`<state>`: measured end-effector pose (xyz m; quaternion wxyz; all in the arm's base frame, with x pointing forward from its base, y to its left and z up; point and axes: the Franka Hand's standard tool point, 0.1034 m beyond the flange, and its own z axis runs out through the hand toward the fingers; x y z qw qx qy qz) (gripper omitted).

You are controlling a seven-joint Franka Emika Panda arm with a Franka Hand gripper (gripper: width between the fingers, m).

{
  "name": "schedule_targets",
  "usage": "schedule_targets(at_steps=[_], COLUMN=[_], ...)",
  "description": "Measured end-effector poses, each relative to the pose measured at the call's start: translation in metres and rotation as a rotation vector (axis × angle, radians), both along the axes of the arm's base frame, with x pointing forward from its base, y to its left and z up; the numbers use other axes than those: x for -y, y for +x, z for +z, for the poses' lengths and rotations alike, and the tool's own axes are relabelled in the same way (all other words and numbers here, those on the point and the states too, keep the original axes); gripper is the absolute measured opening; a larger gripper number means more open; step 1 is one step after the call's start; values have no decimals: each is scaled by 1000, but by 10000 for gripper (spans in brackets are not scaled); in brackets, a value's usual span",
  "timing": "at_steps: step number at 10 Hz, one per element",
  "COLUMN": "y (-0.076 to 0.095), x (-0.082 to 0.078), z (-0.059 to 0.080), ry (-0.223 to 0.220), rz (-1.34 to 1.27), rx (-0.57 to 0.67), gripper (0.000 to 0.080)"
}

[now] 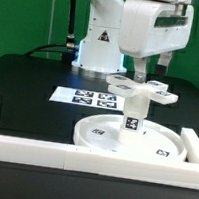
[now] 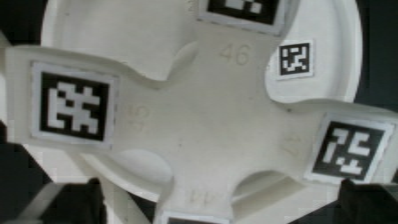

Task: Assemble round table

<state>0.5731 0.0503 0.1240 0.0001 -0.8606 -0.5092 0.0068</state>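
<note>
Round table (image 1: 133, 120) stood assembled, or nearly so, near the front of the black table (image 1: 29, 79): the large rimmed disc (image 1: 98, 136) lay flat, the short cylindrical leg (image 1: 133, 122) rose upright from its middle, and the cross-shaped foot (image 1: 141, 90) sat on top of the leg. White border rails (image 1: 41, 151) ran just in front of the disc and at both sides. The marker board (image 1: 83, 97) lay behind the disc, toward the exterior view's left.

The gripper (image 1: 141, 70) hung directly above the foot. Its fingers were spread wide and grasped nothing; whether they touched the foot could not be told from the exterior view. In the wrist view the foot (image 2: 187, 100) filled the picture, its tagged arms over the pale disc (image 2: 89, 40) beneath (so the camera sat close over the centre of the cross).

Judgement on the step: the foot appeared placed on the leg, and the work in hand looked like seating or screwing it home. Whether it was fully seated could not be read from these views.

Next move, as judged: if tightening remained, the fingers would have to close across the cross and turn it about the leg's axis without tipping the leg. If it was already tight, a straight lift clear would do.
</note>
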Motion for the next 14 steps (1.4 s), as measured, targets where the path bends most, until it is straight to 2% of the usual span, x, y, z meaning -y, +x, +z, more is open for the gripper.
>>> schedule_targets(at_steps=[4,7,14], y=[0,1,-5], x=[6,13,14], z=[-3,-4,-12], ry=[-21,-45,-44], rz=[380,540,518], rx=[35,25,13], gripper=[649,649,649])
